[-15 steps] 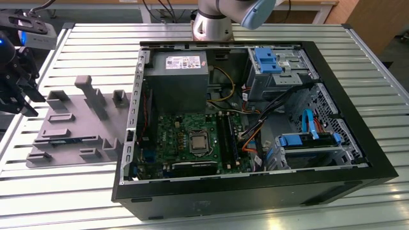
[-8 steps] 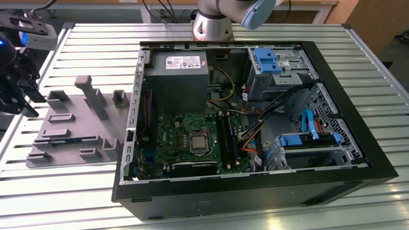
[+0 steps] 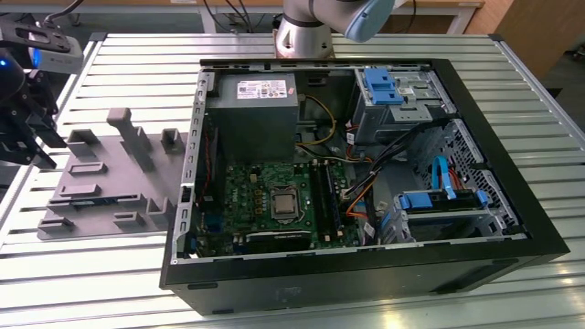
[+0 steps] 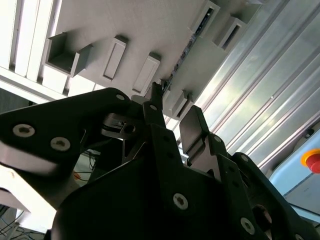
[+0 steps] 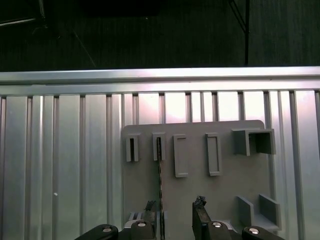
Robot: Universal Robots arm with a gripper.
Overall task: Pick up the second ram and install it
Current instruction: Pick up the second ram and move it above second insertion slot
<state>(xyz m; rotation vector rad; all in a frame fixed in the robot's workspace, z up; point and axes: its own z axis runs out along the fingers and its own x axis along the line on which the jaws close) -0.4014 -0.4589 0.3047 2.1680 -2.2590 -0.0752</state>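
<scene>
The second ram stands on edge in the grey fixture plate (image 3: 109,175). In the exterior view the ram (image 3: 92,201) is a thin dark strip in a long low holder. In the first wrist view the ram (image 5: 160,175) is a thin line running from a slotted block towards my fingers. It also shows in the second wrist view as a thin dark edge (image 4: 181,57) between blocks. My gripper (image 5: 175,205) hangs above the plate, open and holding nothing, with the ram's line passing close to one fingertip (image 5: 150,206). The gripper (image 3: 27,137) sits at the exterior view's left edge, and both black fingers (image 4: 192,120) are apart.
An open black computer case (image 3: 366,274) lies to the exterior view's right of the plate, with a motherboard (image 3: 265,199), long black slots (image 3: 322,199), a power supply (image 3: 251,110) and blue drive brackets (image 3: 439,200). The ribbed metal table (image 3: 109,274) carries everything. Raised grey blocks (image 5: 212,154) dot the plate.
</scene>
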